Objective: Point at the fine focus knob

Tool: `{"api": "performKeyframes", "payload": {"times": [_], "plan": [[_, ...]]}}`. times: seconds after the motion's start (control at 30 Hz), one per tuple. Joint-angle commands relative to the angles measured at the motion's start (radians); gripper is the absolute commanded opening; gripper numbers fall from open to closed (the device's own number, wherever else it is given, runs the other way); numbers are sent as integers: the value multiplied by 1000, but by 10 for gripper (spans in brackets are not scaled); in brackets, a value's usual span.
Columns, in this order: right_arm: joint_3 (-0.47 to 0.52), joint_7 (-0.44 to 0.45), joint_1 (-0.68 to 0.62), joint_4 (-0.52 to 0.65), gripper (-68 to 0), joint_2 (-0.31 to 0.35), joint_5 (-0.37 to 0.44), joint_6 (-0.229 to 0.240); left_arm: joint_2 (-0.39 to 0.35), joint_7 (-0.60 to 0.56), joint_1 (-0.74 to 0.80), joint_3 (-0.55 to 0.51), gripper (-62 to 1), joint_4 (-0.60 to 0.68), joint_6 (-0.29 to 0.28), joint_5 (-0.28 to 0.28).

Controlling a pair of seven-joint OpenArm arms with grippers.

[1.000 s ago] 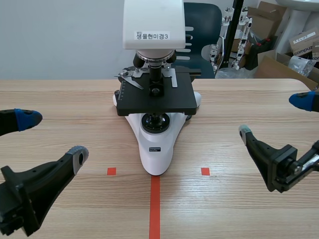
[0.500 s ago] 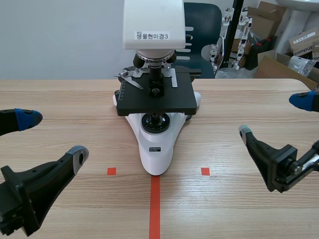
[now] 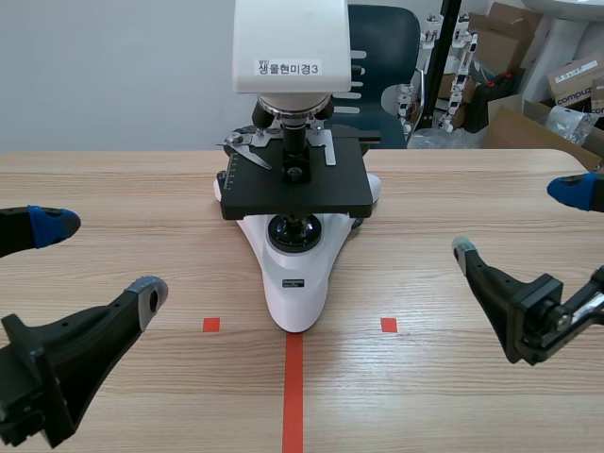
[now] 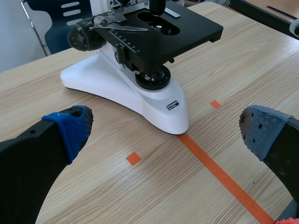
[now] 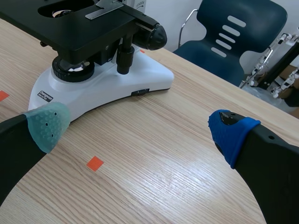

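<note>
The left end effector [image 3: 99, 258] and right end effector [image 3: 514, 219] both hang open and empty over the worktop [image 3: 453, 396], well apart from the microscope [image 3: 294, 274]. Its fine focus knob [image 5: 158, 34] sits low on the side, behind the stage [image 3: 294, 193]. It appears to share an axis with the coarse knob, so an imprecise approach could point at the wrong one. Wide-spread fingers could also clip the stage or nudge the microscope.
</note>
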Motion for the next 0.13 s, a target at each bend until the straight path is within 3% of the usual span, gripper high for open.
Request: {"api": "performKeyframes", "payload": {"times": [0.0,0.1], "plan": [[-2,15,14,21,4,8,3,-6,0,-14,-1,-3,14,8,0,-6],[-2,15,14,21,4,8,3,-6,0,-14,-1,-3,14,8,0,-6]]}}
